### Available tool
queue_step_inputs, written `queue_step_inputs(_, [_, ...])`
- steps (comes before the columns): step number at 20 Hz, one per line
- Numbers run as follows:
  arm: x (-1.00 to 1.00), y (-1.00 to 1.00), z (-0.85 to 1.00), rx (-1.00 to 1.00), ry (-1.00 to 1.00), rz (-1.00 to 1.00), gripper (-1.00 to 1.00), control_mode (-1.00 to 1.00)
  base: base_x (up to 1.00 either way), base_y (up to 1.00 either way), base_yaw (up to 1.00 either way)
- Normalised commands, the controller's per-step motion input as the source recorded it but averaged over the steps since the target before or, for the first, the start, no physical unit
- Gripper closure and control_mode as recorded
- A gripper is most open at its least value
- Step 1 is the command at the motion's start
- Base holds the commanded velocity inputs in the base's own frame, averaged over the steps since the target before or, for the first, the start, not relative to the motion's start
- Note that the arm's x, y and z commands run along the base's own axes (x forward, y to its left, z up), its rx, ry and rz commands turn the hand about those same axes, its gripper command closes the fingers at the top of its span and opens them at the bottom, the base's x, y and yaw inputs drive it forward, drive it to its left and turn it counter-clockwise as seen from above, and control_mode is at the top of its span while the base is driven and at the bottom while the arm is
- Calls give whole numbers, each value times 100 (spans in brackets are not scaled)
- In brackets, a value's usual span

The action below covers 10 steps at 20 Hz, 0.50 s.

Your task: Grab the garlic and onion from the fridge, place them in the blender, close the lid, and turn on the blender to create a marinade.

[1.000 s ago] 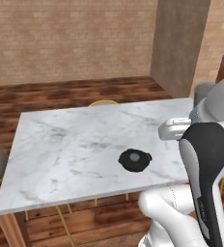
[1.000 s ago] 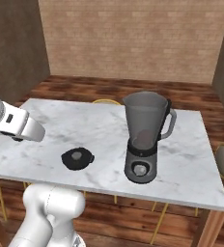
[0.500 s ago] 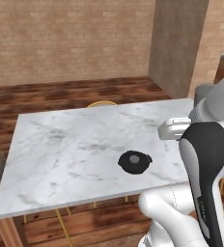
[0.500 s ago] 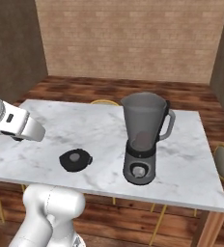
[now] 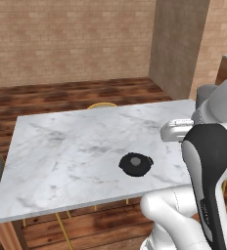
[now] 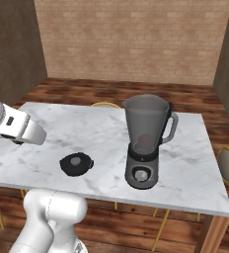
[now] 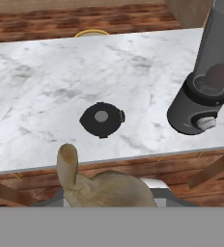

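Observation:
A beige garlic [image 7: 104,185] bulb with a stubby stem fills the spot between my gripper's [image 7: 106,193] fingers, which it hides; the gripper is shut on it, hovering near the table's front edge. The blender [image 6: 145,143] stands on the right of the marble table [image 6: 195,178], its smoky jar open at the top. The red onion [image 6: 145,141] lies inside the jar, also seen as the onion [image 7: 221,74] through the glass. The black lid [image 6: 76,164] lies flat on the table left of the blender [image 7: 203,91], and ahead of my hand as the lid [image 7: 101,119]. The fridge is out of view.
Yellow-rimmed chairs [image 5: 102,104] stand around the marble table [image 5: 61,161], one at the right end [image 6: 228,165]. Brick walls rise behind. My own arm [image 5: 208,166] blocks the right part of the left base view.

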Motion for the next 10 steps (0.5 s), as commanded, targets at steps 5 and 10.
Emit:
queue_step_inputs(5, [0, 0, 0, 0, 0, 0, 100, 100, 2, 0, 0])
queue_step_inputs(10, [0, 0, 0, 0, 0, 0, 100, 100, 3, 0, 0])
